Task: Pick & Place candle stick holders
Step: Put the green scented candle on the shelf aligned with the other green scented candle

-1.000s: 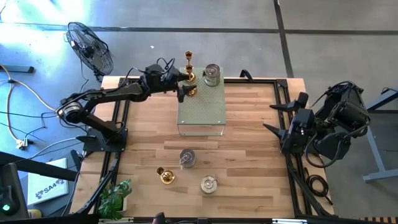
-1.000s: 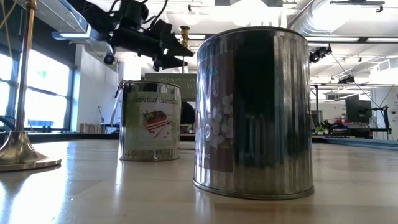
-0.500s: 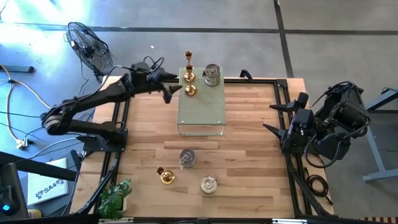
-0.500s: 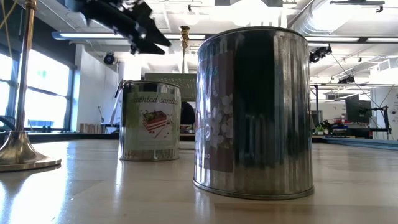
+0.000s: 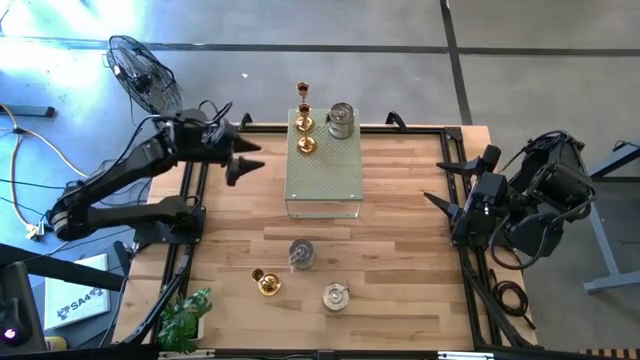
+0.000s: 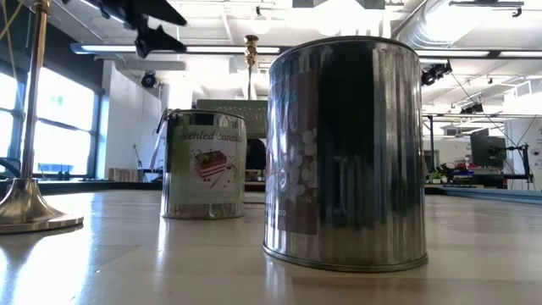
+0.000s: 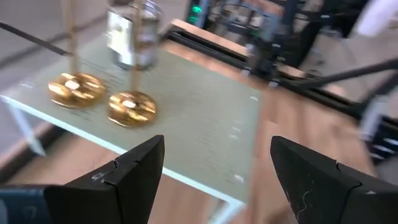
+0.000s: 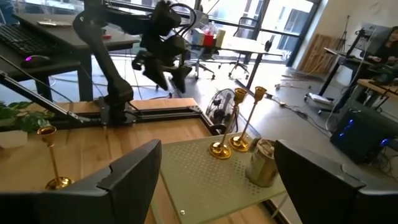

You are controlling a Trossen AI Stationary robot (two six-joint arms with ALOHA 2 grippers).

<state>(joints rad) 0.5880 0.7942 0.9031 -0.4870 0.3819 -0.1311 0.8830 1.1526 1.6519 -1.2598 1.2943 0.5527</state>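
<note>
High view showed the candle stick holders split into two groups. Two gold holders (image 5: 304,120) and one silver can-shaped holder (image 5: 341,120) stood on the far end of the pale green perforated box (image 5: 324,185). Another gold holder (image 5: 266,283) and two silver ones (image 5: 301,254) (image 5: 336,296) stood on the wooden table (image 5: 400,230) nearer the front edge, well apart from the box.

Each gold holder stood upright, round base down, thin stem as its long axis pointing straight up. From the low view the silver cans (image 6: 345,152) also stood upright on their flat bottoms, axes vertical.

The left gripper (image 5: 238,160) hung in the air just off the left side of the box, clear of it, jaws spread wide and holding nothing; from its wrist view the two gold bases (image 7: 102,98) sat side by side just beyond the fingers (image 7: 134,177). The right gripper (image 5: 455,195) waited at the right edge of the table, also wide and empty.

To my eye the left arm's next job was one of the three holders on the table. Doing it well would mean coming down from above, jaws either side of the stem or can, gripping low enough that a tall gold one would not tip. It should then lift straight up and set the piece on a bare part of the box, apart from those already there.
</note>
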